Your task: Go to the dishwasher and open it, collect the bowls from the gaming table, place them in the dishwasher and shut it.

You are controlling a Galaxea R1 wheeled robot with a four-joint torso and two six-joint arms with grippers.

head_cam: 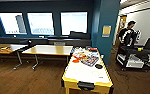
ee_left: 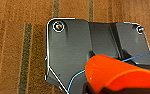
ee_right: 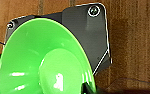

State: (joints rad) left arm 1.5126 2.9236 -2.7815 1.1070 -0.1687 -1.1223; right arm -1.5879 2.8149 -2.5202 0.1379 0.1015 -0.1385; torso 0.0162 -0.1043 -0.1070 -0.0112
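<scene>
— While the green bowl [ee_right: 41, 62] sat large in the right wrist view, tilted with its hollow toward the camera, was the right claw actually pinching it?

— It appeared carried at the rim, over brown plank floor [ee_right: 133, 37], but the fingers could not be made out, so whether that claw was spread or pressed together could not be told. The orange bowl [ee_left: 121, 75] showed the same way in the left wrist view, and the left claw's state was equally unclear.

— And the gaming table [head_cam: 87, 72]?

— It stood just ahead in the head view, white top with a yellow edge, clutter still at its far end, wooden tables [head_cam: 49, 49] to the left and a person [head_cam: 127, 33] by a cart on the right.

— So how should the carrying have gone?

— Judging by that, the robot should have driven smoothly toward the dishwasher, with both arms steady, since a tilted, rim-held bowl could slip on a jolt.
</scene>
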